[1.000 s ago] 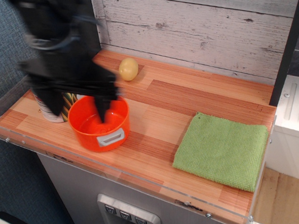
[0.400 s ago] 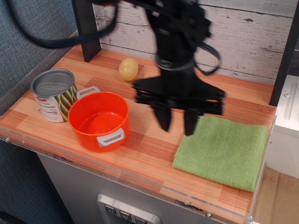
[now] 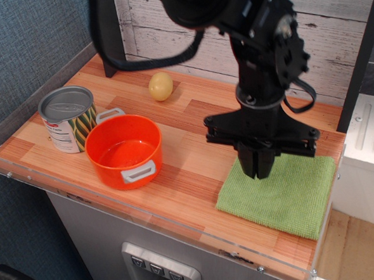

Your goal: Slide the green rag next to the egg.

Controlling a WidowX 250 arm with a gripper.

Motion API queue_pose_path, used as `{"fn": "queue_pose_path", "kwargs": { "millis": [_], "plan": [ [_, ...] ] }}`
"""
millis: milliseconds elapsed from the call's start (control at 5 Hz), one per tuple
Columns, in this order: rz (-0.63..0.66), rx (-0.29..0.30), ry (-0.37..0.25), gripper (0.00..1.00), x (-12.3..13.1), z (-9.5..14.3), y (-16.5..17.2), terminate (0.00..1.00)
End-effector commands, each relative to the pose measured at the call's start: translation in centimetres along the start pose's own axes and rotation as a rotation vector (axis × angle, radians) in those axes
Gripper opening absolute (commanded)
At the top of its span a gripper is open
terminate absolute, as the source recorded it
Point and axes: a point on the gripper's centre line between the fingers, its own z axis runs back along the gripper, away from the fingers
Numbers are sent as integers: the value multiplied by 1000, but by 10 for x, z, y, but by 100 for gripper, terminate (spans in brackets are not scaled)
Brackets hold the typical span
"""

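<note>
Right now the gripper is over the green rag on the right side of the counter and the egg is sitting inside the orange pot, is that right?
Not quite. The egg lies on the bare counter near the back wall, not inside the orange pot, as observation.image shows. The gripper is over the green rag on the right.

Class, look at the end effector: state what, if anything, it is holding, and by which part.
Nothing is visibly held. The end effector, fingers together, is over the near-left part of the green rag, which lies flat; whether it touches the cloth cannot be told.
</note>
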Motion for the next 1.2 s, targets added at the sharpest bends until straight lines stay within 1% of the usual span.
{"fn": "queue_pose_path", "kwargs": {
  "millis": [0, 200, 400, 600, 800, 1000],
  "plan": [
    [3, -37, -17, 0, 8, -11, -11, 0],
    [8, -47, -2, 0, 10, -21, -9, 0],
    [-15, -37, -3, 0, 17, -27, 2, 0],
    [-62, 8, -15, 0, 29, -32, 14, 0],
    [-82, 31, -15, 0, 45, -33, 29, 0],
    [-54, 38, -23, 0, 59, -34, 45, 0]
  ]
}}
